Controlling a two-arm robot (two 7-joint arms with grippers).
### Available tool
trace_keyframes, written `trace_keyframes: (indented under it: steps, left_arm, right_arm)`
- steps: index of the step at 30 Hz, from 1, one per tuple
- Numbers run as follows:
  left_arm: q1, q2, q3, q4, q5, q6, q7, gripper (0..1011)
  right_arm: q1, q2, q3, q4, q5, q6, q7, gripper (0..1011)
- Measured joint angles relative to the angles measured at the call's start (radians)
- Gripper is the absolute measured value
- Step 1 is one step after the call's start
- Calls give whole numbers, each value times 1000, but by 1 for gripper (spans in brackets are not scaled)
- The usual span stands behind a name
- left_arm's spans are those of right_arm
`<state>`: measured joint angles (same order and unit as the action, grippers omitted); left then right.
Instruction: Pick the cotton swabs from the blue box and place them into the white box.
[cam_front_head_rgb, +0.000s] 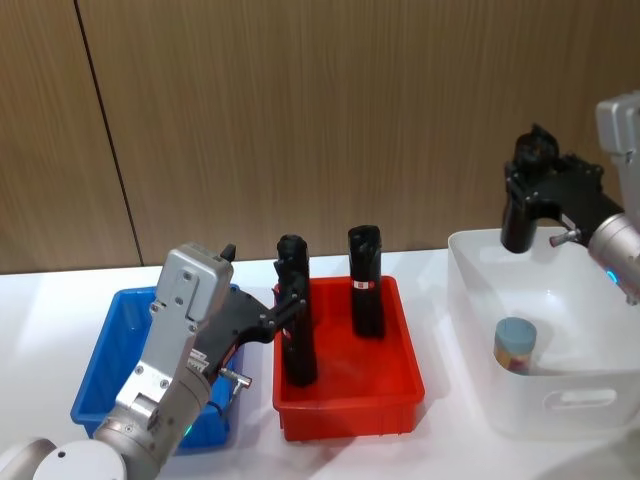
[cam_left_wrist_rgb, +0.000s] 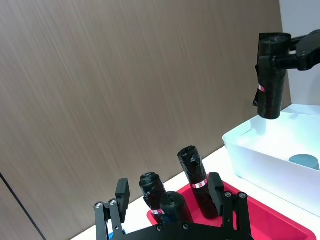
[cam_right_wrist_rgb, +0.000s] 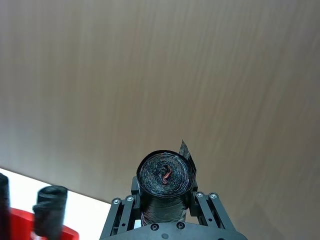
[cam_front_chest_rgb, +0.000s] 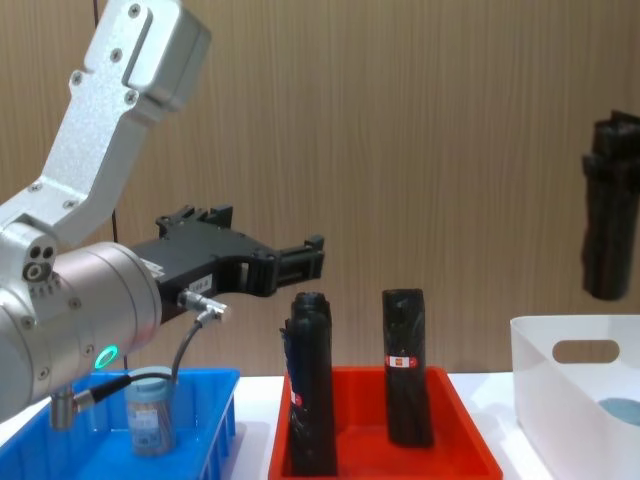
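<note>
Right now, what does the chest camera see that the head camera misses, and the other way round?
Chest view alone: a cotton swab jar standing in the blue box. Head view alone: the body of another jar, below its lid, inside the white box. Both share the red tray with its upright black rolls, the left gripper, fingers open, and the right gripper holding a black roll above the white box.

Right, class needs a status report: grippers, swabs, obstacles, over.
Right gripper holds black roll above white box. Left gripper open, empty, over red tray. One swab jar in white box, one in blue box.
</note>
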<state>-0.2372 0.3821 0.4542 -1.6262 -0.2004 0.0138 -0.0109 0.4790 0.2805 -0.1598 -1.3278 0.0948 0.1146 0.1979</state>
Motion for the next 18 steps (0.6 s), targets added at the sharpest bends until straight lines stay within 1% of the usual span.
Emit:
trace_keyframes:
  steps: [3,6,8,11,14,16,18]
  left_arm:
    - [0,0,0,0,0,0,0,1004]
    - [0,0,0,0,0,0,0,1004]
    - [0,0,0,0,0,0,0,1004]
    - [0,0,0,0,0,0,0,1004]
    - [0,0,0,0,0,0,0,1004]
    - [0,0,0,0,0,0,0,1004]
    - [0,0,0,0,0,0,0,1004]
  right_arm:
    - [21,-1,2,48,-16,-10,-5,497]
    - [35,-3,2,81,-28,-16,-9,496]
    - [53,-7,2,126,-37,-21,-10,496]
    - [64,-10,0,156,-42,-24,-10,497]
    - [80,-16,-4,205,-45,-25,-8,496]
    - [83,-17,-5,212,-45,-25,-7,496]
    - [92,-21,-7,240,-45,-25,-1,497]
